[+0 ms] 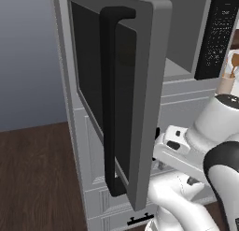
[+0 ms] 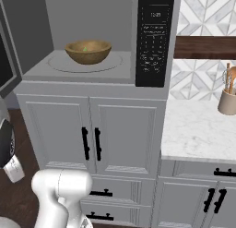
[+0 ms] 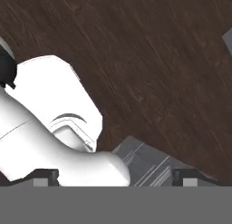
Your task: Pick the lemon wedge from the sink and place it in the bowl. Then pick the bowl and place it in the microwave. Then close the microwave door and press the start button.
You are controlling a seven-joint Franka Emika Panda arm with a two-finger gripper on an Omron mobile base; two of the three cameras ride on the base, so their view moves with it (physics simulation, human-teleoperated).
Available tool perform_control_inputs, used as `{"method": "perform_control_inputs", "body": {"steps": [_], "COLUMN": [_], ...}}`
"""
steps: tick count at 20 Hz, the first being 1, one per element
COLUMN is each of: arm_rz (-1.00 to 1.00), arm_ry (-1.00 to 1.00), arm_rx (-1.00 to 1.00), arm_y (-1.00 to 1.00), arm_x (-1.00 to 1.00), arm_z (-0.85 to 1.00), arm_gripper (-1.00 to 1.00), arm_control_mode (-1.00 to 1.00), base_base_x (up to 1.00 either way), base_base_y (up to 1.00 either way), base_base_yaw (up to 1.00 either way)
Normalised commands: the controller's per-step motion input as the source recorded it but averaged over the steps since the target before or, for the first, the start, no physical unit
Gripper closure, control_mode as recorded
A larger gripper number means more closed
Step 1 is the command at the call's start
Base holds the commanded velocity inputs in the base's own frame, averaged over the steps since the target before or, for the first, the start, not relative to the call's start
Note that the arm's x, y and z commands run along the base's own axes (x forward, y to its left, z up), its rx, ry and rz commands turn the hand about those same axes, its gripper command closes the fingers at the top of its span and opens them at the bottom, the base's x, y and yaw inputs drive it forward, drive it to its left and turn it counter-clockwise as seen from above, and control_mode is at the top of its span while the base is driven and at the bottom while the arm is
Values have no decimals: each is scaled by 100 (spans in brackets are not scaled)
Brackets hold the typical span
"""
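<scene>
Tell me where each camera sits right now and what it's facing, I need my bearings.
Left base view: behind the arm's left side, facing the open microwave door nearly edge-on; the white arm fills the lower right.
Right base view: behind the arm's right side, looking into the microwave at the bowl holding the lemon wedge, cabinets below; arm at lower left.
Hand view: on the hand, pointing down at the wood floor; the open tool at the bottom.
Both base views share the microwave and its button panel.
</scene>
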Motion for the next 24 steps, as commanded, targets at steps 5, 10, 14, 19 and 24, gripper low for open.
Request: {"method": "perform_control_inputs", "body": {"steps": [5,10,14,19,24], "arm_rz": [7,1,-2,-9,-8], "arm_ry": [-2,0,0,0,0], "arm_rx": [0,0,0,0,0], "arm_y": [0,11,18,12,35], "arm_x": [-99,-79,-48,-50,-64], "arm_z": [-14,-38,-27,-14,-17], "arm_gripper": [-100,-100,-100,-100,-100], "arm_control_mode": [-100,-100,-100,-100,-100], "base_base_x": [0,0,0,0,0], "base_base_y": [0,0,0,0,0], "base_base_yaw": [0,0,0,0,0]}}
